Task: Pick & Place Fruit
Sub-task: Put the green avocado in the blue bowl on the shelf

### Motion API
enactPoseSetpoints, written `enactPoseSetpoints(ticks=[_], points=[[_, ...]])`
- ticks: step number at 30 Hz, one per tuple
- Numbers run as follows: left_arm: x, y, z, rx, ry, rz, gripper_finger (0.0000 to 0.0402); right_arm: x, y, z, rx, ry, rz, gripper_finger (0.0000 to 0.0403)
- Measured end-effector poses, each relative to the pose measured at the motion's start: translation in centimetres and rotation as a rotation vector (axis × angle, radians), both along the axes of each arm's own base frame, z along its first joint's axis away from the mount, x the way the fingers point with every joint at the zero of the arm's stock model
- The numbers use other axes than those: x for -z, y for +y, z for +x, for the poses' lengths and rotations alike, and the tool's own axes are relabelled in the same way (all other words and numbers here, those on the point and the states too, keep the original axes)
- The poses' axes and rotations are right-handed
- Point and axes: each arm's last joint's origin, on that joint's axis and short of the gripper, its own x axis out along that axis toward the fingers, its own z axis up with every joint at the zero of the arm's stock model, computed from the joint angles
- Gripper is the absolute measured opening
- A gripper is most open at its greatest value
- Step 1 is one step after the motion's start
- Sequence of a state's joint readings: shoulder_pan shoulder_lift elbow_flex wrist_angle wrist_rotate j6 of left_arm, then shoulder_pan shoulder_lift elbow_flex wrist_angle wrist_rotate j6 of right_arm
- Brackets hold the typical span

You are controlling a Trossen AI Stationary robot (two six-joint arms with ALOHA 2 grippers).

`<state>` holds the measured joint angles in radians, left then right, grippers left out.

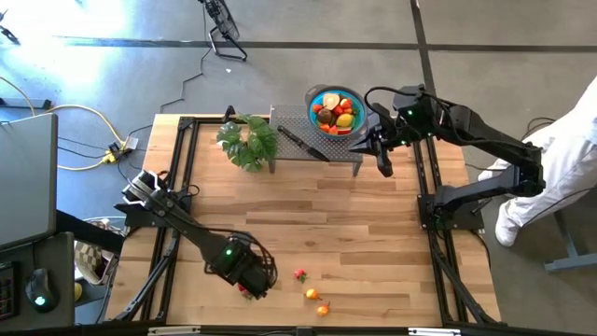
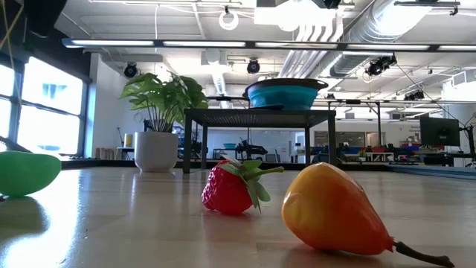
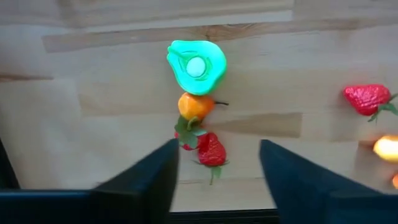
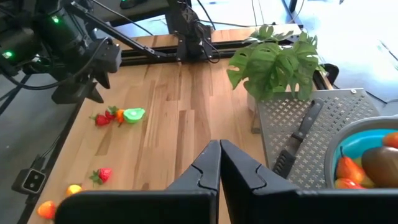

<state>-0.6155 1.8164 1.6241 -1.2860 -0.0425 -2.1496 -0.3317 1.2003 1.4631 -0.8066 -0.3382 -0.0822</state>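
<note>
From above I'm seeing the blue bowl (image 1: 337, 110) already holding several fruits, while my left gripper (image 1: 250, 286) is hovering over loose ones. Low down, a strawberry (image 2: 230, 188) and a yellow-orange pear (image 2: 335, 211) are waiting, glossy plastic. Through the left wrist, my fingers (image 3: 149, 180) are standing apart, empty, with a small strawberry (image 3: 210, 150) lying just ahead of them. My right gripper (image 4: 219, 163) is pressed shut beside the bowl.
</note>
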Motion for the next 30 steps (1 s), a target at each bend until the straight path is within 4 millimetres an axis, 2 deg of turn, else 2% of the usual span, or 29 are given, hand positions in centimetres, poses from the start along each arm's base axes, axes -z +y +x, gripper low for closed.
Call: enactPoseSetpoints(ticks=[5, 10, 18, 25, 30], points=[[0.0, 0.0, 0.0, -0.054, 0.000, -0.007, 0.0315, 0.0, 0.0, 0.0, 0.000, 0.000, 0.000, 0.0002], [0.0, 0.0, 0.0, -0.054, -0.003, -0.007, 0.0378, 0.0, 0.0, 0.0, 0.001, 0.000, 0.001, 0.0002], [0.6, -0.2, 0.5, -0.106, -0.030, 0.014, 0.0380, 0.0, 0.0, 0.0, -0.001, 0.000, 0.000, 0.0002], [2.8, -0.8, 1.4, -0.185, 0.021, 0.051, 0.0374, 0.0, 0.0, 0.0, -0.001, 0.003, 0.001, 0.0002], [4.3, -0.7, 1.2, -0.211, 0.033, 0.066, 0.0374, 0.0, 0.0, 0.0, -0.001, 0.000, -0.001, 0.0002]])
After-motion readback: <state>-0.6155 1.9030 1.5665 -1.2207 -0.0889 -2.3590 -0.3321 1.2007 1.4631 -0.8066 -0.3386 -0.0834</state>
